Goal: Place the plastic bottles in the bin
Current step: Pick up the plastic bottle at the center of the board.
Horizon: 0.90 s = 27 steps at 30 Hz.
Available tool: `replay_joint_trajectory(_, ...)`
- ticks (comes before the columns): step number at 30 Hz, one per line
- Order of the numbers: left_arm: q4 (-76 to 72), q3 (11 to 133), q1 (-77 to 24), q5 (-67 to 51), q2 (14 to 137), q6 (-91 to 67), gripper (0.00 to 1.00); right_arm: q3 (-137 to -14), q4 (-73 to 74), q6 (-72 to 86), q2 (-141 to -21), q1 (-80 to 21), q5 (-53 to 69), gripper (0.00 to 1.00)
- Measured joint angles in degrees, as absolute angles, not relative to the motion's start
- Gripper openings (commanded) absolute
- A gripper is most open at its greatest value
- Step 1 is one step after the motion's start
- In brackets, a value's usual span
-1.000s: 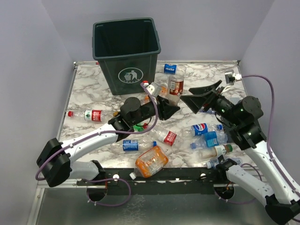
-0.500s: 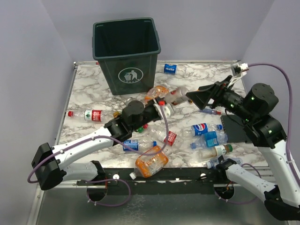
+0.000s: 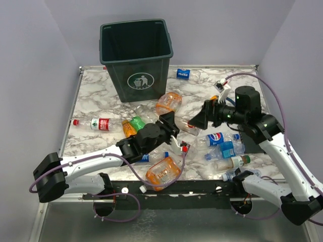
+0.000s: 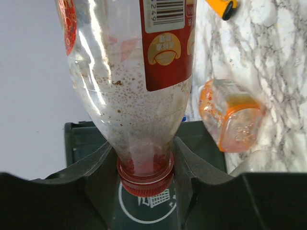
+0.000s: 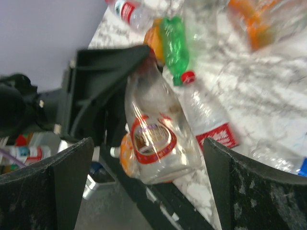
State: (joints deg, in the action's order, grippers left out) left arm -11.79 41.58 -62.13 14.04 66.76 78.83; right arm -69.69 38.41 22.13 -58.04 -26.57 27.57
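Observation:
My left gripper (image 3: 170, 122) (image 4: 145, 163) is shut on the neck of a clear red-labelled plastic bottle (image 3: 185, 126) (image 4: 139, 86), just above its red cap, and holds it off the table. My right gripper (image 3: 198, 121) (image 5: 148, 155) is open, its jaws standing wide on either side of that bottle's base (image 5: 160, 139) without touching it. The dark green bin (image 3: 136, 55) stands at the back left; its litter symbol shows behind the cap in the left wrist view (image 4: 76, 139). Several more bottles lie on the marble table.
An orange bottle (image 3: 168, 102) (image 4: 230, 115) lies in front of the bin. A green bottle (image 3: 137, 122) (image 5: 173, 48), a red-labelled one (image 3: 98, 124), blue-labelled ones (image 3: 218, 137) and a big orange one (image 3: 162, 172) lie around the arms. Another lies at the back (image 3: 184, 74).
My left gripper kept hold of the red-labelled bottle and moved it slightly left and lower. My right arm swung left and lower, bringing its open jaws around the bottle's base.

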Motion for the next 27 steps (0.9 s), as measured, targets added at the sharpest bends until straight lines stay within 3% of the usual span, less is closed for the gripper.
replay_joint_trajectory(7, -13.1, 40.0, -63.0, 15.3, 63.4, 83.5, 0.0, -58.3, 34.4, 22.4, -56.0, -26.6, 36.7, 0.95)
replay_joint_trajectory(13, -13.2, 39.9, -63.8, 16.1, 63.2, 85.1, 0.0, -57.6, 32.0, 21.3, -60.2, -26.6, 41.9, 0.82)
replay_joint_trajectory(19, -13.1, 39.9, -63.9, 16.4, 63.9, 85.6, 0.0, -57.6, 30.8, 19.6, -63.0, -26.6, 43.9, 0.5)
replay_joint_trajectory(21, -13.3, 39.9, -63.9, 16.8, 64.1, 85.6, 0.17, -57.6, 30.7, 19.2, -63.1, -26.6, 44.1, 0.43)
replay_joint_trajectory(22, -13.6, 39.9, -63.9, 17.0, 64.1, 85.5, 0.41, -57.6, 30.5, 19.1, -63.1, -26.6, 44.2, 0.41)
replay_joint_trajectory(23, -13.7, 40.0, -63.9, 17.1, 64.1, 85.4, 0.86, -57.6, 30.3, 18.9, -63.1, -26.6, 44.2, 0.39)
replay_joint_trajectory(24, -13.9, 40.1, -63.9, 17.3, 64.3, 84.8, 0.97, -57.6, 30.2, 18.7, -62.9, -26.6, 44.1, 0.37)
replay_joint_trajectory(27, -14.1, 41.1, -63.9, 17.6, 65.0, 81.9, 0.99, -57.1, 29.0, 18.6, -60.7, -26.6, 42.3, 0.34)
